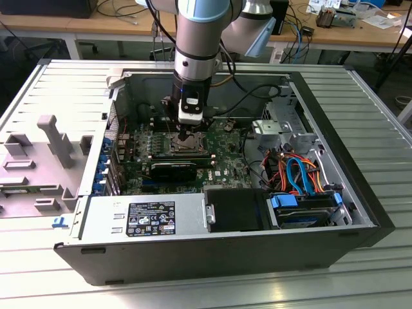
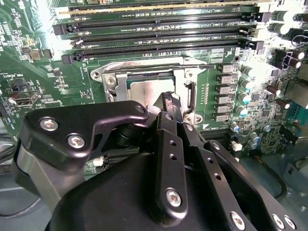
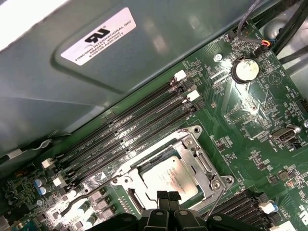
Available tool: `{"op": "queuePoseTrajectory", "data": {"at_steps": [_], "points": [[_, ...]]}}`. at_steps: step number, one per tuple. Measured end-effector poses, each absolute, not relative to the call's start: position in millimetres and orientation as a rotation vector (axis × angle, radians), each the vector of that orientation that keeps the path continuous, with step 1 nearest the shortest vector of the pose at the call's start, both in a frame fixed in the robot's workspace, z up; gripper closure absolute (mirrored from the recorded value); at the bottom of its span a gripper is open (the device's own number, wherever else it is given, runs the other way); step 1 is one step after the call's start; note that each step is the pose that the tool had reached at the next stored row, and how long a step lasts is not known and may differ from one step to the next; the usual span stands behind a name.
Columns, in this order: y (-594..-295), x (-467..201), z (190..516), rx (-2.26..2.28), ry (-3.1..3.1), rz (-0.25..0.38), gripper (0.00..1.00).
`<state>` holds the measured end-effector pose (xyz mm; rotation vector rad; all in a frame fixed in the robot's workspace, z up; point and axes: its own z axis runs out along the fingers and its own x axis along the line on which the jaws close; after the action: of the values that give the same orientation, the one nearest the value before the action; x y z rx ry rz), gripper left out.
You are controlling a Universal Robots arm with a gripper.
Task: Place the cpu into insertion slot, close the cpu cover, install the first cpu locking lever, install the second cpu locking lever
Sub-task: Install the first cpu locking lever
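— Grey plastic shroud (image 1: 48, 151) lies on the slatted worktop (image 1: 64, 90) at the exterior view's left, just beside the open computer case (image 1: 193, 257). What's in the middle?
— The arm reaches down into the case, with its claw (image 1: 187, 135) low over the green board (image 1: 225, 161).
— And the claw itself?
— In the first wrist view its two fingertips (image 3: 162, 196) are pressed together with nothing between them, right at the edge of the cpu (image 3: 171, 177).
— Where does the cpu sit?
— In the insertion slot (image 3: 135, 199). The cpu cover (image 3: 195, 149) lies flat around it, and the silver top shows through the window. A thin wire locking lever (image 3: 86, 195) runs beside the cover; I cannot tell whether it is hooked down. Long memory slots (image 3: 139, 120) run just beside the socket.
— Further right?
— Orange and blue cables (image 1: 299, 170) are bunched inside the case at the exterior view's right.
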<state>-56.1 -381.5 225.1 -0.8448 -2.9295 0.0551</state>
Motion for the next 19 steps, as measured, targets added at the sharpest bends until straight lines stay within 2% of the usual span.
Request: {"op": "queuePoseTrajectory", "data": {"at_steps": [19], "points": [[-381.5, -56.1, 225.1, -0.758, -2.954, 0.057, 0.89]]}}
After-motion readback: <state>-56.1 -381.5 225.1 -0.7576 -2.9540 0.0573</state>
